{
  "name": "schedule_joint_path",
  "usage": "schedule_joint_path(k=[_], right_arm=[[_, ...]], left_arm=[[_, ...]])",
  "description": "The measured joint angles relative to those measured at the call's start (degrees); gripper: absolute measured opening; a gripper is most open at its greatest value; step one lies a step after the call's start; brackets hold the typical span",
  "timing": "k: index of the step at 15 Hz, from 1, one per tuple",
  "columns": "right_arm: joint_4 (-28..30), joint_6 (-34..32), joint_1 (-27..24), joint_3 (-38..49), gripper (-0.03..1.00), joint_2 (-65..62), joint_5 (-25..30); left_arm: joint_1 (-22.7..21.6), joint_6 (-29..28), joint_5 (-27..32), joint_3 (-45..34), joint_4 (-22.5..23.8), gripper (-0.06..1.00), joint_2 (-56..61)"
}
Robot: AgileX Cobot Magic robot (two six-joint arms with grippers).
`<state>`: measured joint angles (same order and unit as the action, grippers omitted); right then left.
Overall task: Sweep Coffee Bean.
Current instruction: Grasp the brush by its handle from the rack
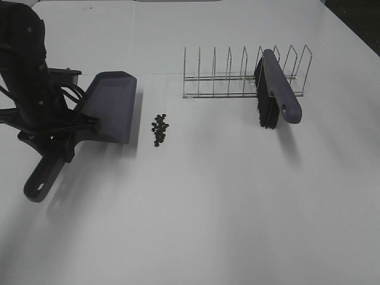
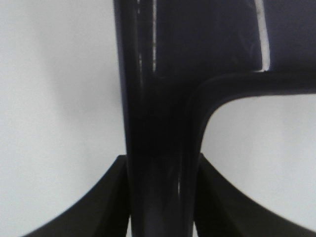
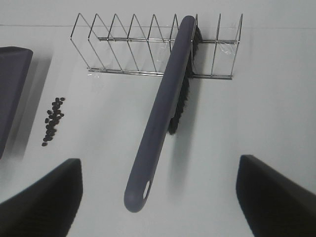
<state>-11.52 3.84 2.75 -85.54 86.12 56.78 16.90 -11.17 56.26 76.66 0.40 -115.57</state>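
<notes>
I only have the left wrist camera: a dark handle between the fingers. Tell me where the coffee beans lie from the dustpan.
Observer: The coffee beans lie in a small cluster on the table, just off the open lip of the dustpan, not touching it.
Operator: Now find the brush.
Observer: The brush sits in the wire rack, near its right end in the high view, handle sticking out.
Operator: Report the right gripper.
Observer: The right gripper is open, facing the brush, holding nothing.

White table [image 1: 237, 208] carries dustpan [image 1: 113, 104], coffee bean cluster [image 1: 159, 129], wire rack [image 1: 219, 76].
</notes>
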Motion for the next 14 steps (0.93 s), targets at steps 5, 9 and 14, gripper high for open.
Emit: schedule_joint_path(k=[5, 9, 14], right_arm=[[2.1, -3.8, 1.3, -9.8, 0.73, 11.6, 4.7], [13.1, -10.4, 9.1, -21.1, 0.73, 22.5, 10.1], [12.9, -12.4, 9.9, -34.5, 0.7, 37.6, 12.8]], left_arm=[[0.0, 0.1, 0.0, 0.0, 0.0, 0.35, 0.0], [0.0, 0.2, -1.0, 0.0, 0.0, 0.35, 0.0], [0.0, 0.2, -2.0, 0.0, 0.0, 0.35, 0.0]])
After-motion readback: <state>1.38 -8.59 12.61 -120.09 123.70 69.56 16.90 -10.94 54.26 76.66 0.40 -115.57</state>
